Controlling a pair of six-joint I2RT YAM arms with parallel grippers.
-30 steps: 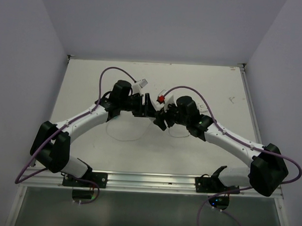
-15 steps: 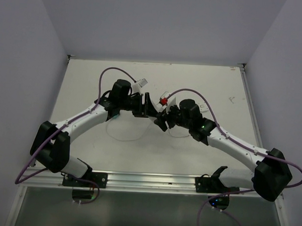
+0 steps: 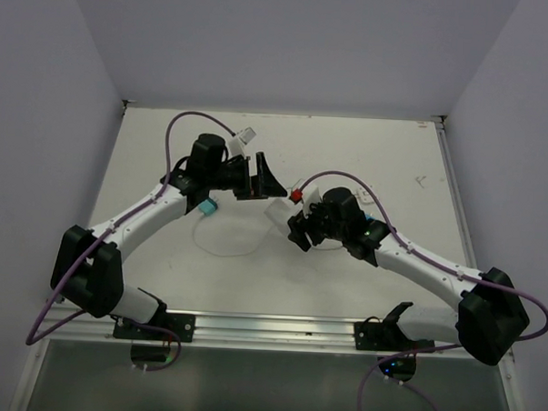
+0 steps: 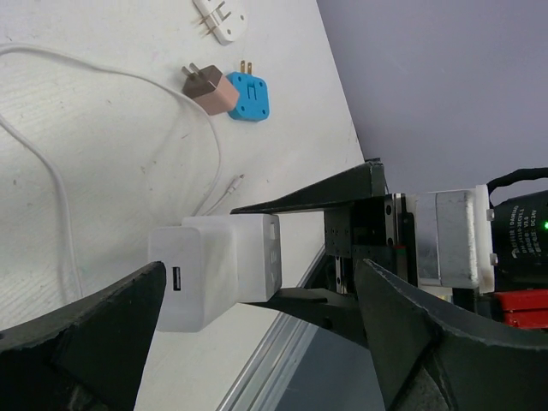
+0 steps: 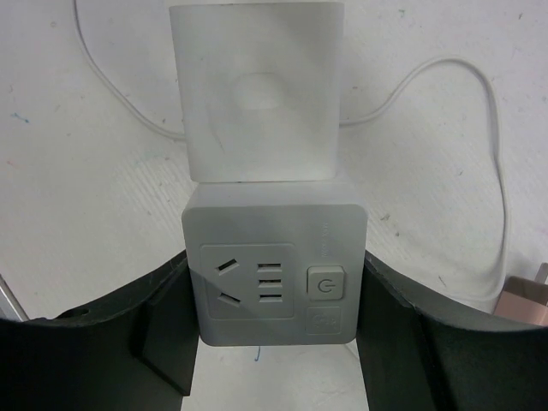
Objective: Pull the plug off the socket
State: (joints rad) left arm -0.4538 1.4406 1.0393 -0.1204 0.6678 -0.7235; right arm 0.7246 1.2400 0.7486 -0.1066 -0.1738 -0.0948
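Note:
The white plug (image 5: 257, 94), a square charger block with a USB port (image 4: 177, 279), sits pressed into the grey-white socket (image 5: 257, 223) cube, which has a power button on its face. My right gripper (image 5: 276, 276) is shut on the socket, one black finger against each side, and holds it above the table. In the top view the socket and plug (image 3: 279, 208) are at that right gripper (image 3: 293, 217). My left gripper (image 3: 259, 178) stands open just left of the plug. In the left wrist view its gripper (image 4: 261, 274) has its fingers spread wide either side of the plug without touching it.
A blue adapter (image 4: 248, 96), a rose-gold plug (image 4: 208, 89) and a white adapter (image 4: 218, 15) lie on the table. A thin white cable (image 4: 51, 188) loops across it, and in the top view the cable (image 3: 226, 251) lies below the grippers. The table's metal edge rail (image 4: 282, 342) is close.
My left gripper has opened off the plug and drawn back to the left and away. The right gripper, still holding the socket with the plug in it, has shifted slightly toward me.

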